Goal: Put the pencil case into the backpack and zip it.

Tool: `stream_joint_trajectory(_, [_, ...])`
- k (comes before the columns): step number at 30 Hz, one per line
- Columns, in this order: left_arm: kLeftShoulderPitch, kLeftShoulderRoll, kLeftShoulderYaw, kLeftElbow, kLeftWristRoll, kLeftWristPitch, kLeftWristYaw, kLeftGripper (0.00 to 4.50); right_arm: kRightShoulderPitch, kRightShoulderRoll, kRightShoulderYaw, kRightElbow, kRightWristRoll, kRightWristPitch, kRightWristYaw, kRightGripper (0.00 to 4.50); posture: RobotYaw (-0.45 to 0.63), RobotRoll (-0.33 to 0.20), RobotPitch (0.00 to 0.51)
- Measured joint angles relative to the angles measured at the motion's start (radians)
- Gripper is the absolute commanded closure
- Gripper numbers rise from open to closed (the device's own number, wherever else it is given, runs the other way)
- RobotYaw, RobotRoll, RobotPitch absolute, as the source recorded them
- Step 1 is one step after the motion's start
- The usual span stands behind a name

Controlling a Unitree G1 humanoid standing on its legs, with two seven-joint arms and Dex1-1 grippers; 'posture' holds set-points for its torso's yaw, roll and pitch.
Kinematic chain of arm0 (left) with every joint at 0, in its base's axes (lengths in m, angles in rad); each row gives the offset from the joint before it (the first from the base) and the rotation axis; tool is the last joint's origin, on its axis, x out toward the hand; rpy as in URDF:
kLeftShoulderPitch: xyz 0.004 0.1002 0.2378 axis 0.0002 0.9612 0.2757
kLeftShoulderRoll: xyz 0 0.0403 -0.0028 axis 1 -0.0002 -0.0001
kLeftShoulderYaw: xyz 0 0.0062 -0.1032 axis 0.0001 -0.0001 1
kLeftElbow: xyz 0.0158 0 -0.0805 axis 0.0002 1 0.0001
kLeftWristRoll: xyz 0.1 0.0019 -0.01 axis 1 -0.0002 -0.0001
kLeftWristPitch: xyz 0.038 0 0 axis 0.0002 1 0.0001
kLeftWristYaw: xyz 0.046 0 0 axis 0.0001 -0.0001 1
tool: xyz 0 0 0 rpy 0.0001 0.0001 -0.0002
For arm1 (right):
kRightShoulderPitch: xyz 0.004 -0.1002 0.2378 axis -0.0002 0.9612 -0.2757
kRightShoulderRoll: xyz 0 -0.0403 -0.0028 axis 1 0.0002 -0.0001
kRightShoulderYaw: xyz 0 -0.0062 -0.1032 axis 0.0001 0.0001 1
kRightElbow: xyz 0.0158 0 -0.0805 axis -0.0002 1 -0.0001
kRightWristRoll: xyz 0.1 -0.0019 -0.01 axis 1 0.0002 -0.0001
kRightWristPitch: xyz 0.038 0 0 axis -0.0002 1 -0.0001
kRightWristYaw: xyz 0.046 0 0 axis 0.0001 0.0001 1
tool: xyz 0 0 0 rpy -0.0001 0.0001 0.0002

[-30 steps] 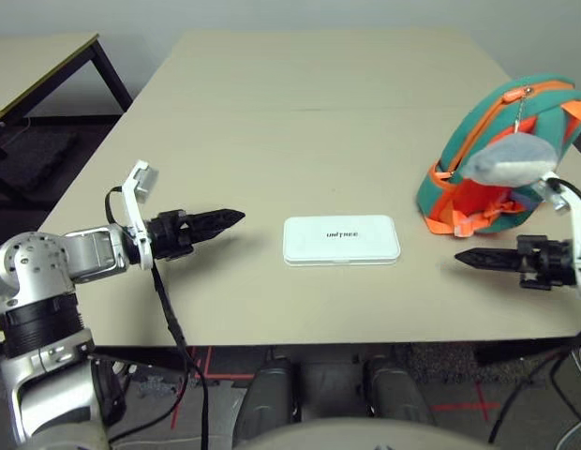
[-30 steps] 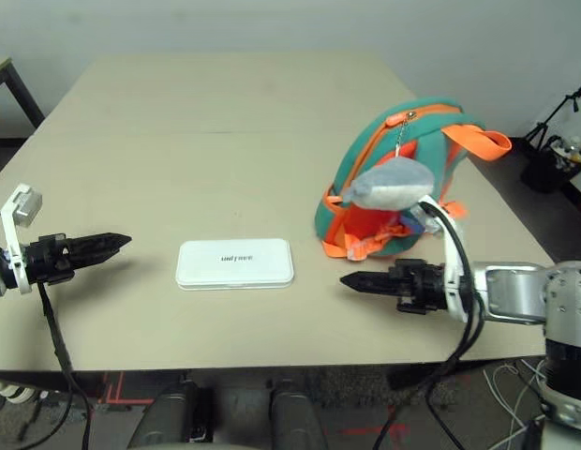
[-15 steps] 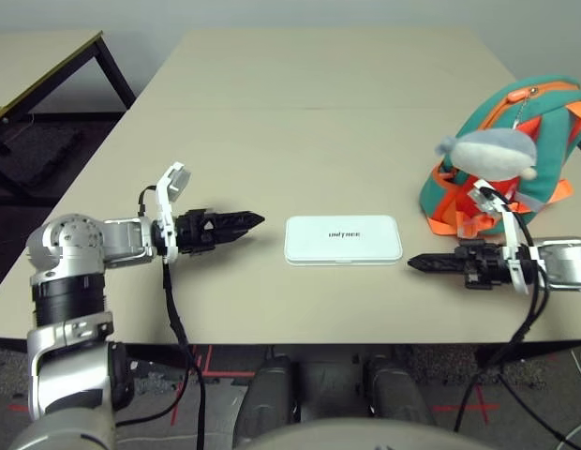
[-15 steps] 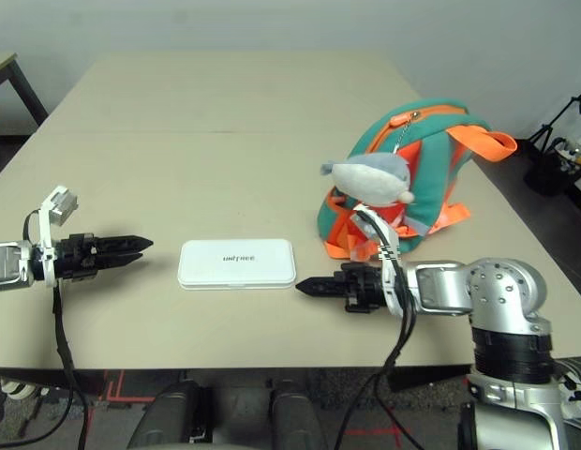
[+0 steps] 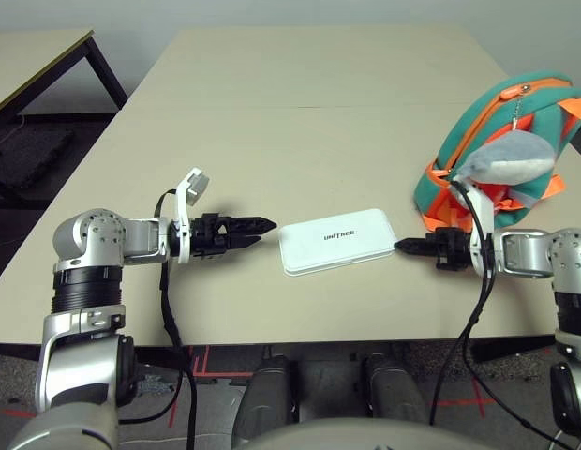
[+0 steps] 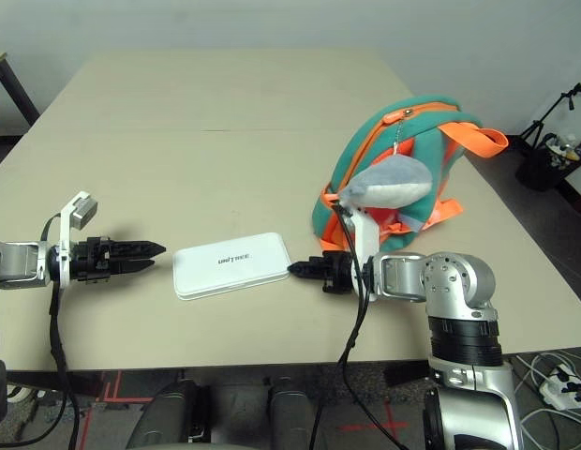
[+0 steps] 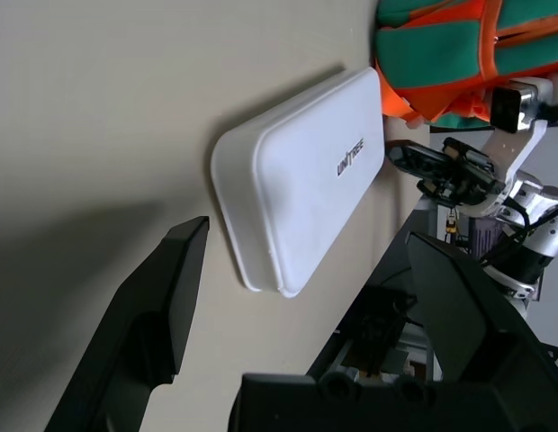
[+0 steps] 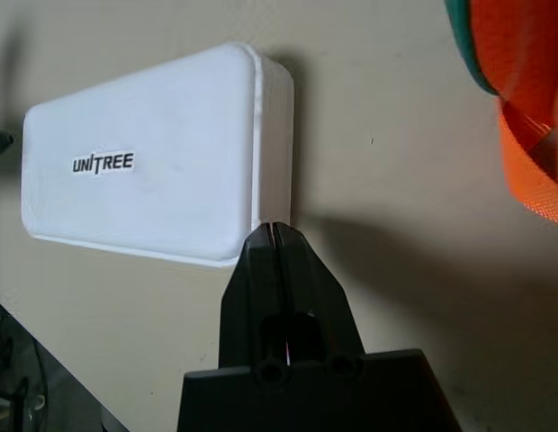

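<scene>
Case (image 5: 338,240) lies flat on the table (image 5: 300,112), lettering up, skewed so its right end sits farther from the robot than its left end. It is in the near-centre of the table, between the two grippers

Right gripper (image 6: 292,269): fingers pressed together, nothing between them. Tip is at the case's right short end; in the right wrist view the closed tip (image 8: 273,230) meets the near corner of that end, touching or all but touching, cannot say which

Left gripper (image 5: 270,225): fingers spread apart, holding nothing. It points at the case's left end and stops just short of it, a narrow strip of bare table between. In the left wrist view the two fingers (image 7: 175,270) frame the case's near end without contact

Backpack (image 5: 525,122): stands at the right side of the table, teal with orange zipper and straps, just behind the right forearm, apart from the case. Grey charm (image 5: 504,161) hangs on its chain against the front of the backpack

Case is outside the backpack
</scene>
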Motion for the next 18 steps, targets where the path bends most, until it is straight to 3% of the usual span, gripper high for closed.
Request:
stream_joint_trajectory(7, [0.004,-0.007,-0.011,0.011,0.008,-0.012,-0.014,0.0,-0.047,-0.009,0.001,0.02,-0.06,-0.032,0.033,4.48,0.08,0.0,0.073])
stream_joint_trajectory(18, [0.043,-0.095,0.015,0.01,0.012,0.026,0.017,0.0,-0.047,0.034,0.042,0.028,-0.158,-0.098,0.061,4.48,0.07,0.0,0.067])
